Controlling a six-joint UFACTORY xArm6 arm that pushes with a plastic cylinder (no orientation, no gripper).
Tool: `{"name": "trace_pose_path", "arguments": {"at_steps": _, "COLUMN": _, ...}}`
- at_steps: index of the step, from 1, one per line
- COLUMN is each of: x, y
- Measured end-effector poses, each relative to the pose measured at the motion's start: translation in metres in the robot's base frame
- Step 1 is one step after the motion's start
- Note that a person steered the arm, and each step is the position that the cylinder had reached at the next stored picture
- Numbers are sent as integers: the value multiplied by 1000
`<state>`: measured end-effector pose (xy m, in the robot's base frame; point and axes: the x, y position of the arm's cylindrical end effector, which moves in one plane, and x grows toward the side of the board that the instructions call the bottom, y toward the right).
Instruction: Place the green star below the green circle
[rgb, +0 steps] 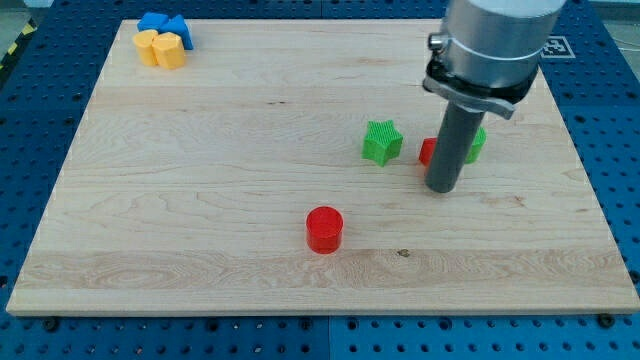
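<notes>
Green star (381, 142) and circle (475, 143); red cylinder (324, 229); yellow (161, 48) and blue (165, 25) blocks; pale wood-grain bench (200, 200).

Board (200, 200): pale wood, visible grain, smooth matt finish. Blocks look like matt plastic: green star (381, 142) ribbed on its sides, red cylinder (324, 229) smooth, yellow block (162, 48) and blue block (165, 24) likewise. Rod (450, 145): dark, dull, smooth. Arm housing (495, 40): grey, satin sheen. Surround (610, 130): blue perforated panel, matt.

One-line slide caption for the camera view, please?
My tip rests right of the green star, hiding parts of a red block and the green circle.
</notes>
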<state>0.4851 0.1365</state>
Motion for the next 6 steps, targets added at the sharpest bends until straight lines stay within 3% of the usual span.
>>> {"name": "trace_pose_path", "arguments": {"at_steps": 2, "x": -23, "y": 47}}
{"name": "trace_pose_path", "arguments": {"at_steps": 3, "x": -14, "y": 45}}
{"name": "trace_pose_path", "arguments": {"at_steps": 4, "x": 0, "y": 14}}
{"name": "trace_pose_path", "arguments": {"at_steps": 6, "x": -2, "y": -141}}
